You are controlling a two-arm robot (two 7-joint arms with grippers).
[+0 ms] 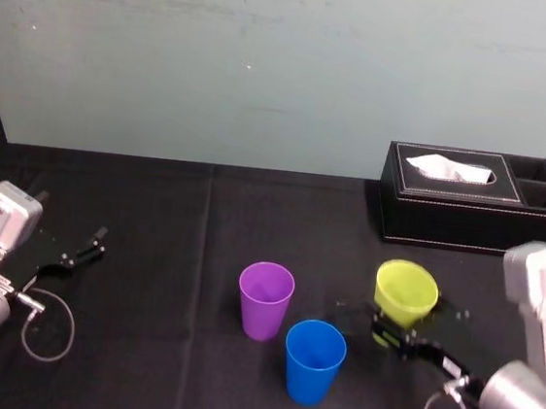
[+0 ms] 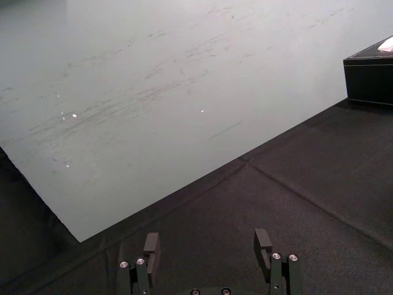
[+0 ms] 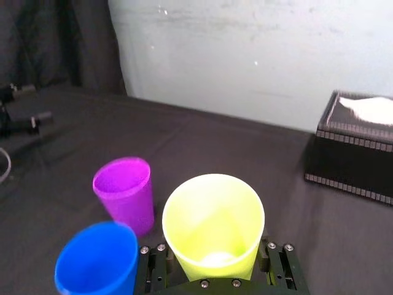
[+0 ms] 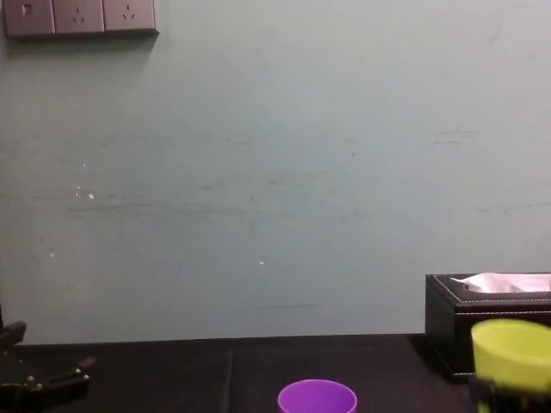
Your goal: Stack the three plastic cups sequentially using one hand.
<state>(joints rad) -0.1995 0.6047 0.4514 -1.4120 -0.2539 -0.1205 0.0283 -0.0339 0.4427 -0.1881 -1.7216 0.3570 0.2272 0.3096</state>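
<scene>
While our left gripper (image 1: 77, 252) lies parked at the frame's lower left, fingers spread apart around nothing, our right arm reaches in from the lower right. There the right gripper (image 1: 398, 333) clasps the yellow-green cup (image 1: 406, 292) between its fingers, upright, just right of the purple cup (image 1: 265, 301) and blue cup (image 1: 314, 360) at centre bottom.

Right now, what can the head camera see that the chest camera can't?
Head view, not chest: the blue cup, standing nearest the robot. Chest view, not head: the wall sockets, high up on the left. Both: the purple cup, the yellow cup and the tissue box. The right hand grips the yellow cup; the left hand sits open, parked far left.
</scene>
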